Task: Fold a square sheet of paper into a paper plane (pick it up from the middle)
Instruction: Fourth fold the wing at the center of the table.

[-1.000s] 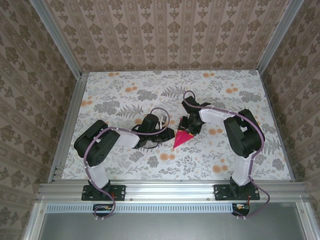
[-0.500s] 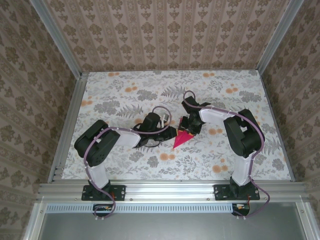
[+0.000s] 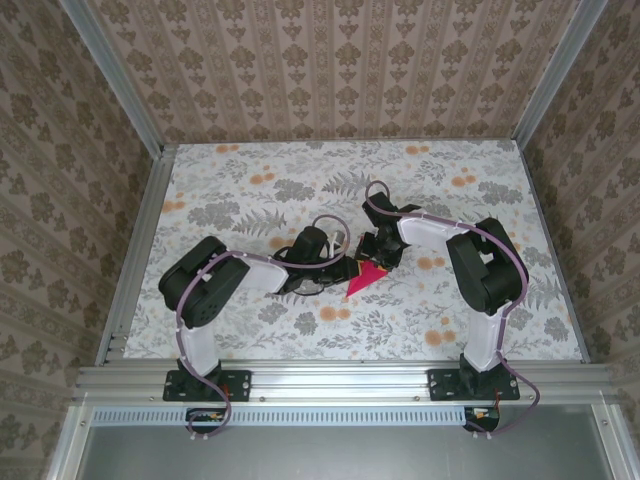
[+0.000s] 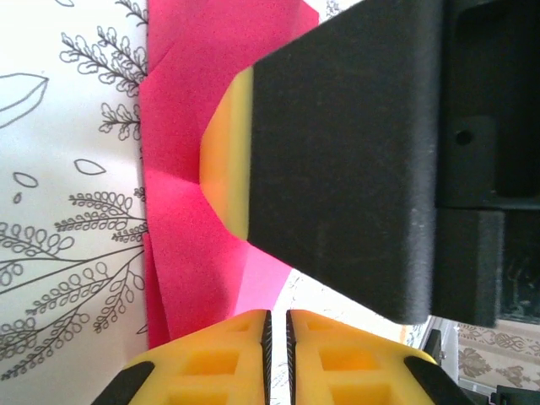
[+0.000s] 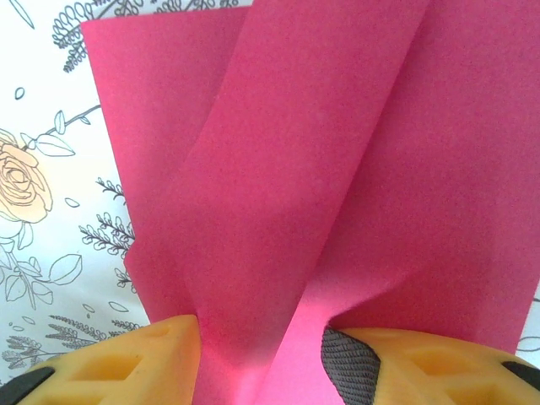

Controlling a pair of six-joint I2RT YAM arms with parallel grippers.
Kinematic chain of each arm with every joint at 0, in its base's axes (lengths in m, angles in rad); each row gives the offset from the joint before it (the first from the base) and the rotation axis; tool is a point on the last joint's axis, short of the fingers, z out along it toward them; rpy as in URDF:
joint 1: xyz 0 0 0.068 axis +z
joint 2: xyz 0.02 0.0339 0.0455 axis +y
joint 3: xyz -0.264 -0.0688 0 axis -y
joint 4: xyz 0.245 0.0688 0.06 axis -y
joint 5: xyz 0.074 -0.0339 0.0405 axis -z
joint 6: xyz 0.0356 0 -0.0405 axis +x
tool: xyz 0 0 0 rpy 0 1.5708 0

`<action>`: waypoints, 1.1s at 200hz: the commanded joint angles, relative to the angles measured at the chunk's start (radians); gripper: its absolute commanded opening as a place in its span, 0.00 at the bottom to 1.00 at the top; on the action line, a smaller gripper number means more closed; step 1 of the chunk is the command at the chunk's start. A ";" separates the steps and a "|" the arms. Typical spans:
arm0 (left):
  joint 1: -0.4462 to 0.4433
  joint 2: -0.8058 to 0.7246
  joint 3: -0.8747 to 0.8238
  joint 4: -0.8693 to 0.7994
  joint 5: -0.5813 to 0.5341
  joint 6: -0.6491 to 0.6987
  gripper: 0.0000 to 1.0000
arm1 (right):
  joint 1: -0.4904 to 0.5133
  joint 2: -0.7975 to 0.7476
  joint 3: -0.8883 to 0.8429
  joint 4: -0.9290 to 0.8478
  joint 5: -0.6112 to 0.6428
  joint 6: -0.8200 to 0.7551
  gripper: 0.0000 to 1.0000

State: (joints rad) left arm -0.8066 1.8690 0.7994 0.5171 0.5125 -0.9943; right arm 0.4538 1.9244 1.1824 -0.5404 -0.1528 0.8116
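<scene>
The right gripper (image 5: 261, 359) rested half open on the wide end of the magenta-pink paper plane (image 5: 337, 169), a raised ridge of paper rising between its yellow fingers, probably to steady the dart for creasing. At nine o'clock of it, the left gripper (image 4: 276, 337) had its yellow fingers together over the plane's edge; whether paper lay between them was unclear. The creased, pointed plane lay mid-table on the flowered tablecloth (image 3: 250, 190).

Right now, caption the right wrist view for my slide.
Right hand rests half open on the folded pink paper over the floral tablecloth.
</scene>
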 commanded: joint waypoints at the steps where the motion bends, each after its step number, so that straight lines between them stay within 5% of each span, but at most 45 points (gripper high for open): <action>1: -0.004 0.017 0.029 -0.037 0.001 0.026 0.15 | -0.001 0.238 -0.119 -0.060 0.127 0.000 0.53; 172: -0.012 0.045 0.065 -0.242 -0.063 0.052 0.11 | -0.001 0.236 -0.119 -0.059 0.119 0.001 0.52; 220: -0.010 0.064 0.078 -0.323 -0.069 0.053 0.06 | -0.007 0.122 -0.073 -0.091 0.044 -0.026 0.53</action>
State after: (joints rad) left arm -0.8124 1.8900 0.8673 0.2996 0.4736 -0.9646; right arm 0.4541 1.9217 1.1904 -0.5499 -0.1604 0.8104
